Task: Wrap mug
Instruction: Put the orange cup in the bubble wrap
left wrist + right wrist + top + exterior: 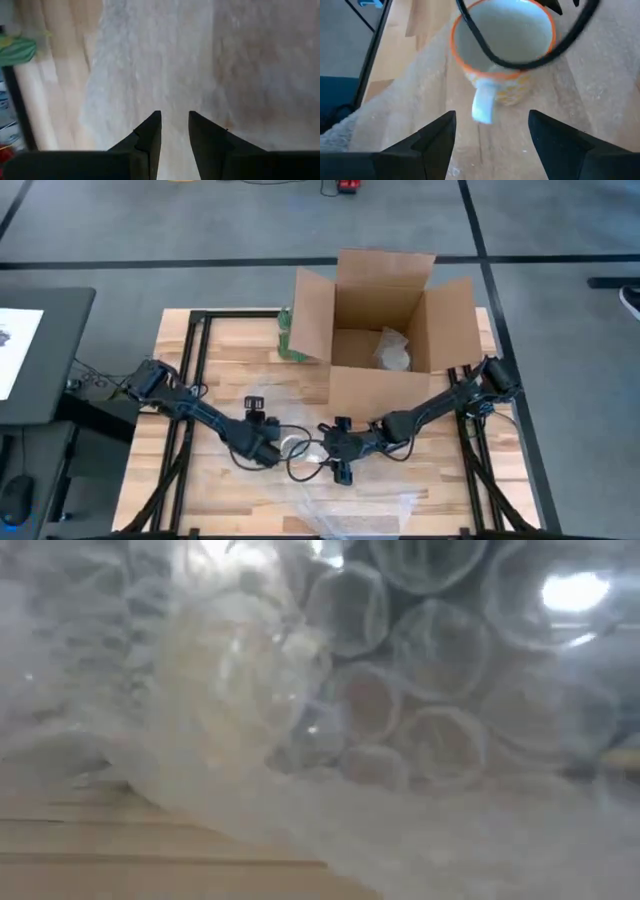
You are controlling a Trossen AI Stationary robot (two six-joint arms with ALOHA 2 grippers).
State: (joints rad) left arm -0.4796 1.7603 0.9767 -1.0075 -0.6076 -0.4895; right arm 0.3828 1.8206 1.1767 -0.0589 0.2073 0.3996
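On the worktop (220,340), the box (385,320) stands open at the far side, with crumpled packing inside it and a green bunch (287,335) just beside its left flap. Nearer, a clear sheet of bubble wrap (340,505) lies spread toward the front edge. Both arms meet over it at mid-table. The mug (502,52) sits upright on the wrap between them, handle pointing at the right gripper (492,130), whose fingers are spread wide and hold nothing. The left gripper (175,127) hangs just above the wrap, fingers parted by a narrow gap and apparently empty, though a thin film between them would be hard to see.

The main risk I judge is a loose cable (520,62) that crosses the mug's mouth: a pull on the wrap could catch it and tip the mug. The wrap is slippery and could slide from narrow fingers.

Only the right wrist view shows the mug clearly, with an orange rim and pale inside; from above it shows between the grippers, crossed by cables. At table height, bubbles fill nearly everything.
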